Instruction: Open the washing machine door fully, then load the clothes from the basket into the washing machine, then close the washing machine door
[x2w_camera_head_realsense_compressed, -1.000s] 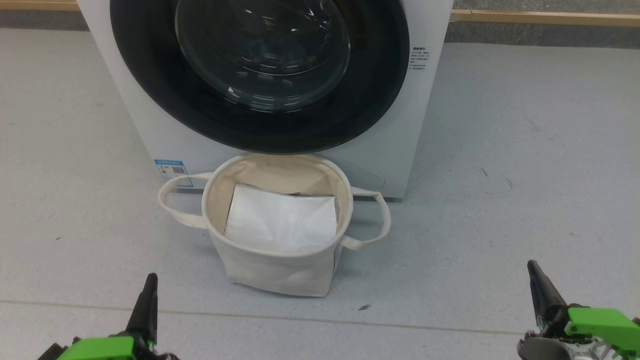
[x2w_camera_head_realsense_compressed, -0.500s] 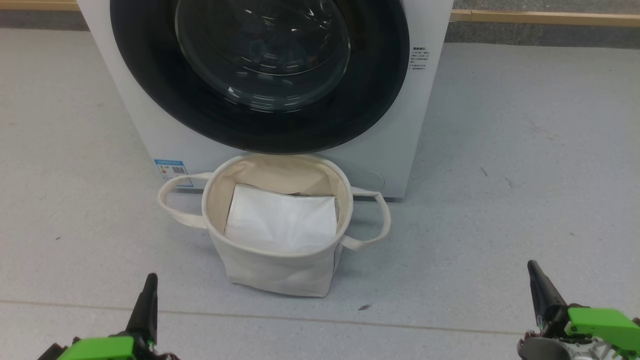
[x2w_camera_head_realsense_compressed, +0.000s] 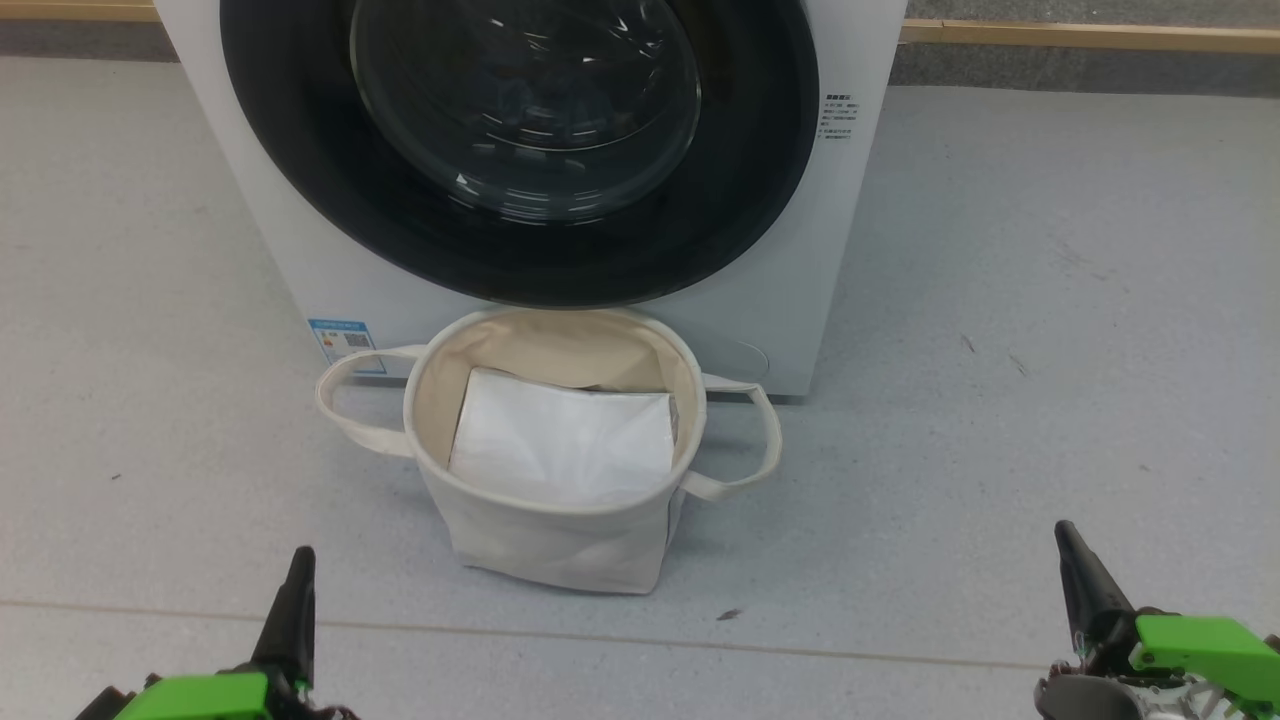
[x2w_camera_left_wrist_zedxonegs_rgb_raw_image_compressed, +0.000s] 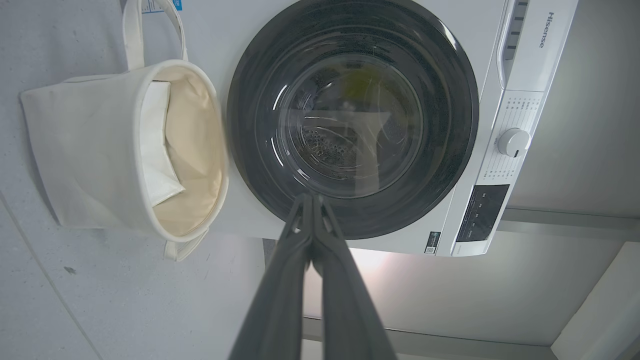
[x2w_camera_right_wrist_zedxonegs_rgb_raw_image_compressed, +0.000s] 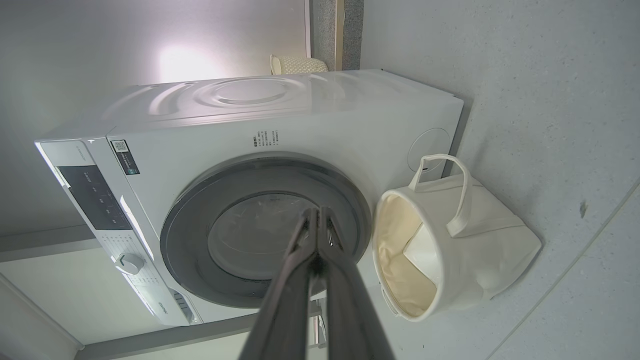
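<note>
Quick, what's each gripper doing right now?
The dark-fingered left gripper is closed, holding nothing.
The dark-fingered right gripper is closed, holding nothing.

The basket (x2w_camera_head_realsense_compressed: 556, 455) stood touching the washing machine (x2w_camera_head_realsense_compressed: 300, 250) below the closed door (x2w_camera_head_realsense_compressed: 520, 150); bare floor (x2w_camera_head_realsense_compressed: 1000, 350) flanked it

left hand (x2w_camera_head_realsense_compressed: 300, 558), right hand (x2w_camera_head_realsense_compressed: 1062, 532): long dark tapering fingers (x2w_camera_left_wrist_zedxonegs_rgb_raw_image_compressed: 282, 290), bright green housing (x2w_camera_head_realsense_compressed: 195, 695) at base. Dark grey casing (x2w_camera_head_realsense_compressed: 1075, 700) at 8 o'clock of right one's green block.
</note>
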